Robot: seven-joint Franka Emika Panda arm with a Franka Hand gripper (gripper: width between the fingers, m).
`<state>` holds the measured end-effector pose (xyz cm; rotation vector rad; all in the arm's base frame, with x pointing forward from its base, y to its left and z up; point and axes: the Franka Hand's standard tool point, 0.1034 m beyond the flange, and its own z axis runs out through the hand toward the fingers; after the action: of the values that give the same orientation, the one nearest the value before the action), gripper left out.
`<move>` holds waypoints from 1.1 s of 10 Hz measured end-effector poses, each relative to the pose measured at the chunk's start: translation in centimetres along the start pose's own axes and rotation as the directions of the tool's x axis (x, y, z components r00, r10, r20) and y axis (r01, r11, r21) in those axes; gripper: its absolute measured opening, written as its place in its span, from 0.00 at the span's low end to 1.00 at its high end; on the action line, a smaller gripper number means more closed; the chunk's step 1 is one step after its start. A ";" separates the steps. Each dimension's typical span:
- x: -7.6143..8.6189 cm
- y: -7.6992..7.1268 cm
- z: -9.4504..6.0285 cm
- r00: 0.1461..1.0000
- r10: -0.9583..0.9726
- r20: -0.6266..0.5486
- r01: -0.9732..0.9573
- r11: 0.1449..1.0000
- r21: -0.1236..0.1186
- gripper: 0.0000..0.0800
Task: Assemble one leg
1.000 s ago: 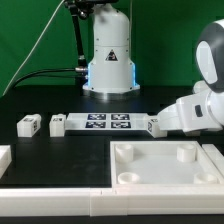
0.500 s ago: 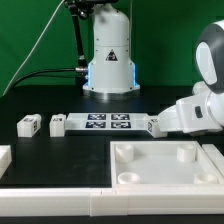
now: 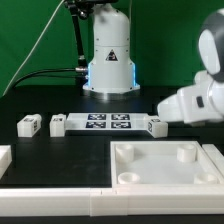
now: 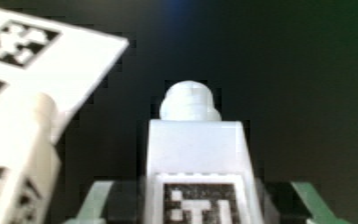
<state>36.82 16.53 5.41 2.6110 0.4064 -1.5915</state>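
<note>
The leg (image 3: 155, 125) lies on the black desk (image 3: 60, 145), just off the end of the marker board (image 3: 105, 123) on the exterior view's right, with its black-and-white tags on its top and left side. In the wrist view another leg (image 4: 197, 160) fills the middle of the picture: a white block with a rounded peg at its far end and its tag at the near end. The fingers (image 4: 99, 200) are closed on either side of it. They grip the leg and hold it. In the exterior view the arm's white wrist housing (image 3: 195, 100) hangs just above and beside the leg on the exterior view's right, too blurred to show the fingers there. Off the other end of the marker board, on the exterior view's left, two more small blocks (image 3: 57, 125) (image 3: 29, 125) of the same kind sit side by side on the desk, close together but apart. Nearer the camera lies the large white panel (image 3: 160, 168), flat, with round sockets at its corners. A white rail (image 3: 50, 205) runs along the front edge of the desk. Behind the marker board stands the robot base (image 3: 108, 55), white with a warning triangle, in front of a green backdrop (image 3: 30, 40).
</note>
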 end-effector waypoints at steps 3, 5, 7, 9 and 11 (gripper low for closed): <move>-1.8 0.3 -1.6 1.000 -0.016 -0.012 0.016 1.000 -0.007 0.36; -1.4 0.3 -1.9 0.999 -0.016 -0.052 0.015 1.000 -0.007 0.36; -0.5 0.4 -2.7 0.974 -0.008 -0.227 0.006 1.000 -0.009 0.36; -1.3 1.6 -3.4 0.909 -0.012 -0.417 0.004 1.000 -0.021 0.36; -2.4 3.8 -4.8 0.809 -0.012 -0.587 -0.004 1.000 -0.027 0.36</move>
<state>40.89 13.29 9.43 3.0326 0.4490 -0.7161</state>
